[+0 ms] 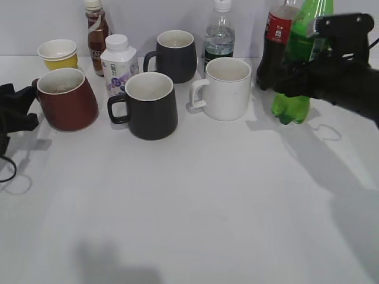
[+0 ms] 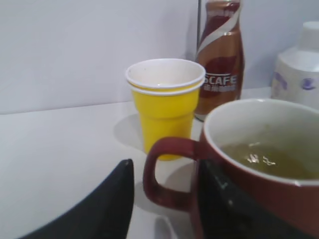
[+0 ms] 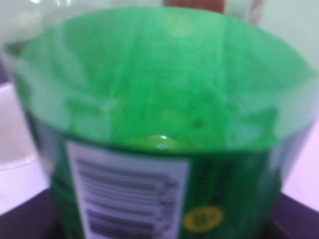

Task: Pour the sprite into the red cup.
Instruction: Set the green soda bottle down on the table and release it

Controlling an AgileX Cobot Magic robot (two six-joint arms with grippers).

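With the right gripper (image 1: pixel 296 74) pinching the sprite (image 1: pixel 294 100) far from the red cup (image 1: pixel 65 99), letting it go seemingly came next.

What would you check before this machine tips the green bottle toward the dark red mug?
1. Right fingers around the tall green plastic bottle: ok.
2. Bottle cap off: cannot tell, top is cut off.
3. Squat dark red ceramic mug upright: ok.
4. Left fingers at the mug's handle: ok; actual grip: cannot tell.
5. Mug empty: not ok, pale liquid inside.
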